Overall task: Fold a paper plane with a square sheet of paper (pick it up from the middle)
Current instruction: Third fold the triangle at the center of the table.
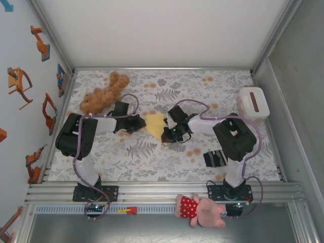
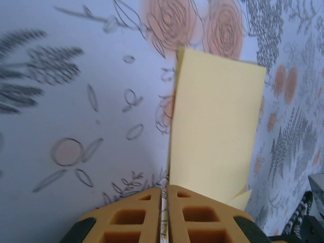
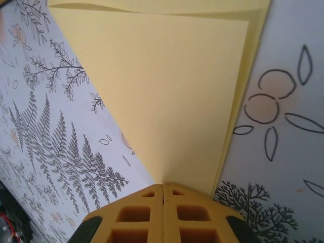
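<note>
Evidently smooth, pale-yellow paper [image 3: 172, 101]; sharply creased.

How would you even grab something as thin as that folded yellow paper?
By an edge, pinched between two fingers, coming in from the side, level with the sheet: the folded yellow paper is too thin and flat to squeeze across. The left gripper and right gripper are shut on opposite edges that way.

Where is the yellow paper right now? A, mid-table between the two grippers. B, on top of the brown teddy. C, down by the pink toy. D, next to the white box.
A: the top view has the yellow paper in the middle, flanked by the left gripper and the right gripper.
</note>
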Robot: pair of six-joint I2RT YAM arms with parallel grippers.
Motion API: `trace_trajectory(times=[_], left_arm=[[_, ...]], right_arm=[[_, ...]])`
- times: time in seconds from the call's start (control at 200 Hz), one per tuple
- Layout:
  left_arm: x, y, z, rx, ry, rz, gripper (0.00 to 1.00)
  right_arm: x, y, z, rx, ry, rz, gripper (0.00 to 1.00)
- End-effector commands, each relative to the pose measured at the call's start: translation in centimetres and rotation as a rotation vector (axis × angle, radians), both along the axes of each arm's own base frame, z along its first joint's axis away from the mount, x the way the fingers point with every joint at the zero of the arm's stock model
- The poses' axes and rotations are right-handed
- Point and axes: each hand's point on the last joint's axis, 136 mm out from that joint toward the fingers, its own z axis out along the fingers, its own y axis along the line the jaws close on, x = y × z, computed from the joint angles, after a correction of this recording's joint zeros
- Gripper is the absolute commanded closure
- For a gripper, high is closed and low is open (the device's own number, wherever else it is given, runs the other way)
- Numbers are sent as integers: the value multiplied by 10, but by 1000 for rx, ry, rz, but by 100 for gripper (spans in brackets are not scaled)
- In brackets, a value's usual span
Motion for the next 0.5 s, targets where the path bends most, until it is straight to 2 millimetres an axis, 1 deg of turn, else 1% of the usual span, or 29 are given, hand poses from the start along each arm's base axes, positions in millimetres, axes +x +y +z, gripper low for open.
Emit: trace_trajectory(times=[0.0,0.035,0.085,0.15,0.195,0.25,0.315,0.33,0.346,0.411,0.491], left_arm=[[12,17,15,47,-48,68,84],[13,16,26,23,-67,80,82],[13,16,41,2,-94,99,78],[9,21,51,-10,-107,133,73],[4,24,56,-19,-108,155,69],[-3,28,57,-28,-99,185,62],[-11,30,58,-53,-83,210,58],[-13,30,58,-59,-79,213,57],[-15,30,58,-69,-75,218,56],[-21,29,57,-99,-46,232,51],[-27,21,56,-140,-12,226,49]], right_arm=[[15,3,29,38,-68,-51,100],[21,7,41,68,-100,-63,98],[27,10,55,103,-139,-90,92],[35,11,64,131,-173,-134,84],[37,11,65,145,-178,-162,79],[40,13,65,164,-183,-181,77],[44,14,62,159,-187,-204,74],[45,14,62,161,-188,-208,68],[46,14,61,159,-190,-212,66],[52,14,58,154,-201,-237,64],[59,16,53,141,-204,-256,65]])
